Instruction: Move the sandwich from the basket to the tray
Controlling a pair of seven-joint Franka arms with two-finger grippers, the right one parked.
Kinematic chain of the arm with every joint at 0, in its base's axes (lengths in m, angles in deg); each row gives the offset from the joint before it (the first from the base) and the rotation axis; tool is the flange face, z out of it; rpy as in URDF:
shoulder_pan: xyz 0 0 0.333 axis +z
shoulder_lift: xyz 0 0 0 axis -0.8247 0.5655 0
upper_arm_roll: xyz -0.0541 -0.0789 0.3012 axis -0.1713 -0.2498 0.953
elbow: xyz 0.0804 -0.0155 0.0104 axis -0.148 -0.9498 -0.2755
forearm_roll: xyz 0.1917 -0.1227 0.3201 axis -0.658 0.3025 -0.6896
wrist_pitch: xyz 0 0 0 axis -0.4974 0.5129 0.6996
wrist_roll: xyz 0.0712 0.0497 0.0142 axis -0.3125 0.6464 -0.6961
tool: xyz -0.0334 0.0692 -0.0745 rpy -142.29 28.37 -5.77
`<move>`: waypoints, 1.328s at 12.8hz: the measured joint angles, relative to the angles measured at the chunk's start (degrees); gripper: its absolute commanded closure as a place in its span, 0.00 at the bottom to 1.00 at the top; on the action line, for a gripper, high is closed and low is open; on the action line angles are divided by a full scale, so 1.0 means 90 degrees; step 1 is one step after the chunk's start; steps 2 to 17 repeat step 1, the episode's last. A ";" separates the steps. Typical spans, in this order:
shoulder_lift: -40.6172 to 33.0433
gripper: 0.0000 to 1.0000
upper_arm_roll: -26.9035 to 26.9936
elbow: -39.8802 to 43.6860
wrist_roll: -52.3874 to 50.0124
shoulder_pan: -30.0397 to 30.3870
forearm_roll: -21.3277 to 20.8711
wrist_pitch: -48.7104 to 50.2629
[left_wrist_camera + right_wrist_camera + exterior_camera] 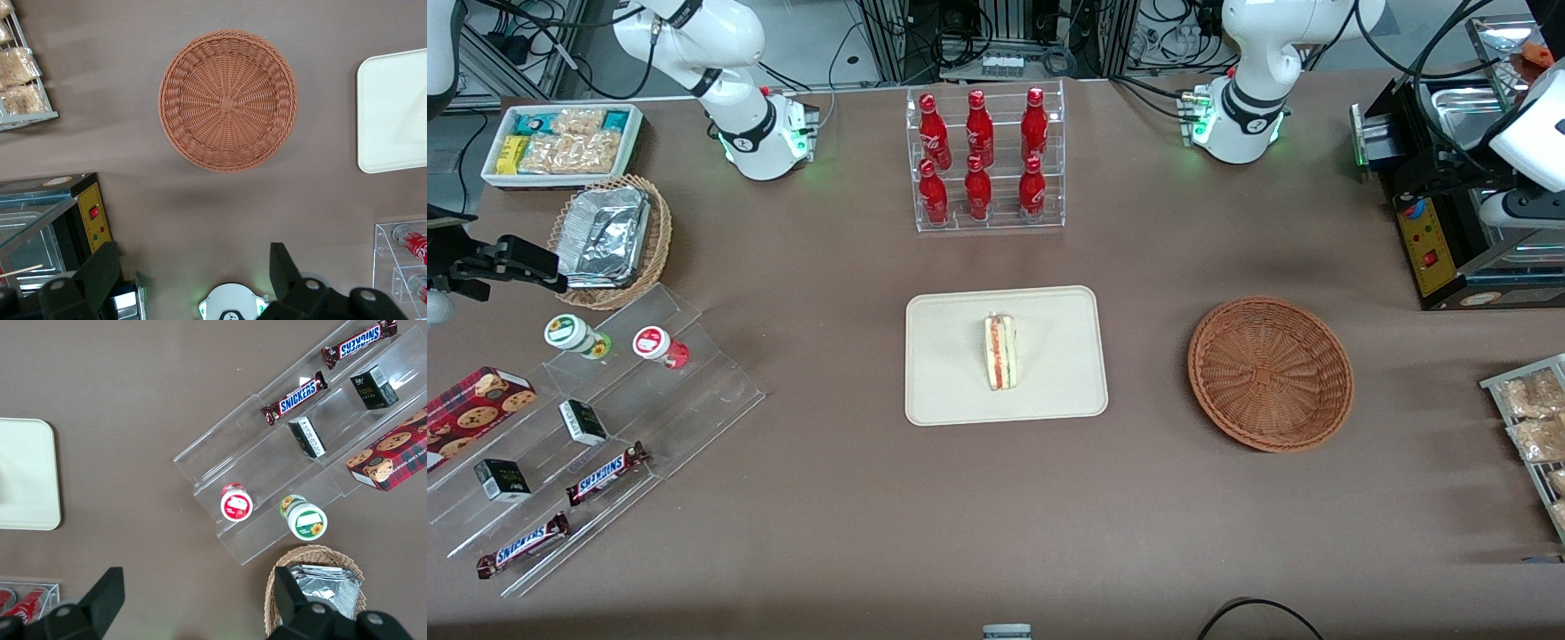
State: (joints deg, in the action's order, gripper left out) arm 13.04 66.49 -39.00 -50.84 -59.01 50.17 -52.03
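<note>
The sandwich (pixel 1000 351), a white bread wedge with red, orange and green layers, stands on its edge in the middle of the cream tray (pixel 951 373). The reddish-brown wicker basket (pixel 1270 373) sits beside the tray toward the working arm's end and holds nothing. The left wrist view looks down on the basket (pixel 227 100) and one end of the tray (pixel 393 113); the sandwich is out of that view. My left gripper (pixel 193 273) is open and empty, high above the table, farther from the front camera than the basket. The arm's wrist (pixel 1529 151) shows over the black appliance.
A clear rack of red bottles (pixel 983 160) stands farther back than the tray. A black appliance (pixel 1440 222) and a wire rack of snack packets (pixel 1534 427) stand at the working arm's end. Acrylic steps with snacks (pixel 587 444) and a foil-filled tan basket (pixel 609 240) lie toward the parked arm's end.
</note>
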 measured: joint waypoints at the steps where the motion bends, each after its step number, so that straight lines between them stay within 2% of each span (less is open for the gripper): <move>1: 0.0025 0.00 0.0003 0.0026 -0.0013 0.0000 0.0012 -0.0010; 17: 0.0025 0.00 0.0003 0.0026 -0.0013 0.0000 0.0012 -0.0010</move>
